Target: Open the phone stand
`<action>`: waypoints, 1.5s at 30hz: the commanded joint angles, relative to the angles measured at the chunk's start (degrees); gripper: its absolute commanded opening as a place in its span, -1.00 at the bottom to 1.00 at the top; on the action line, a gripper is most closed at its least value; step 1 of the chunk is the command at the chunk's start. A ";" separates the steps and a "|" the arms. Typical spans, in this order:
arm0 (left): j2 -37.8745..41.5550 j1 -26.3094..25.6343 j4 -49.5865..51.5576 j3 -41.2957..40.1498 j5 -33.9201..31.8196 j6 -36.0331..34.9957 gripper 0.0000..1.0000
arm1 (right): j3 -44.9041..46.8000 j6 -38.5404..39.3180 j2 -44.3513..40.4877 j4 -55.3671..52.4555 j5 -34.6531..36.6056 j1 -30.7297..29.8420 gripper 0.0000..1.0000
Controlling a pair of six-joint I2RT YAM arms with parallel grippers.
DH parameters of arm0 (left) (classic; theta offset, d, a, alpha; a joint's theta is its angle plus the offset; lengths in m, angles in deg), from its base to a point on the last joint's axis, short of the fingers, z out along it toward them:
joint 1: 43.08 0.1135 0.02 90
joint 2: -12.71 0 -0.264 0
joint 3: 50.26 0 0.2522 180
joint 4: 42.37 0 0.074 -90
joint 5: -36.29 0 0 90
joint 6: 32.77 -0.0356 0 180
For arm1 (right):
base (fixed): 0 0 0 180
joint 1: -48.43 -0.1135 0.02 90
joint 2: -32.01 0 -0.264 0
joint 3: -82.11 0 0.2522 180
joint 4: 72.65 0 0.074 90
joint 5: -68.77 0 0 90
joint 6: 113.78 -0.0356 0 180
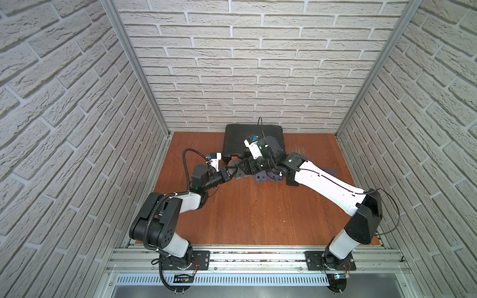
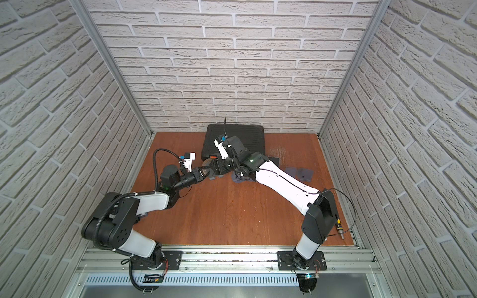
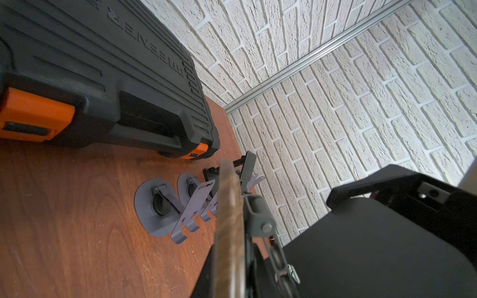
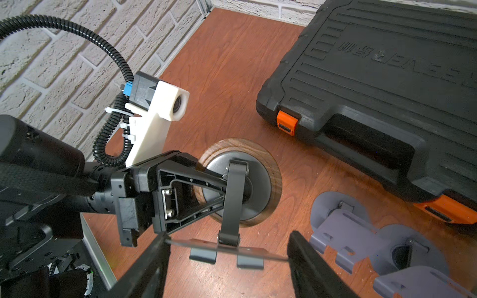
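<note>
The phone stand has a round wood-rimmed base [image 4: 269, 180], a black arm [image 4: 233, 196] and a thin plate [image 4: 201, 245] with two hooks. It is lifted and tilted near the table's back middle [image 1: 233, 163] [image 2: 206, 163]. My left gripper [image 4: 222, 191] [image 1: 232, 171] [image 2: 204, 172] is shut on the base; the left wrist view shows the base's wooden edge [image 3: 228, 219] between the jaws. My right gripper [image 4: 228, 240] [image 1: 241, 165] [image 2: 213, 165] is shut on the plate, whose two ends touch its fingers [image 4: 160, 247]. The plate stands swung away from the base.
A black tool case [image 1: 254, 139] [image 4: 374, 90] [image 3: 103, 64] with orange latches lies against the back wall. Several grey phone stands [image 4: 348, 232] [image 3: 154, 206] [image 2: 304, 174] lie to the right of the grippers. A screwdriver [image 2: 339, 227] lies by the right wall.
</note>
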 commanded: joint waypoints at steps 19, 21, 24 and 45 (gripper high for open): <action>-0.76 5.31 -1.34 1.03 -12.29 9.51 -1.00 | 4.90 3.79 -2.78 -7.59 0.83 -3.02 -0.87; -0.76 5.07 -1.32 1.11 -11.62 9.46 -1.00 | 4.52 3.36 -2.63 -7.31 1.00 -3.02 -0.86; -0.85 4.67 -1.29 1.59 -9.83 9.08 -1.00 | 3.51 2.64 -2.64 -7.62 1.82 -3.02 -0.80; -6.02 1.44 -9.32 3.50 0.46 12.07 -1.00 | -1.15 -3.35 -1.25 -3.67 7.68 -2.41 0.38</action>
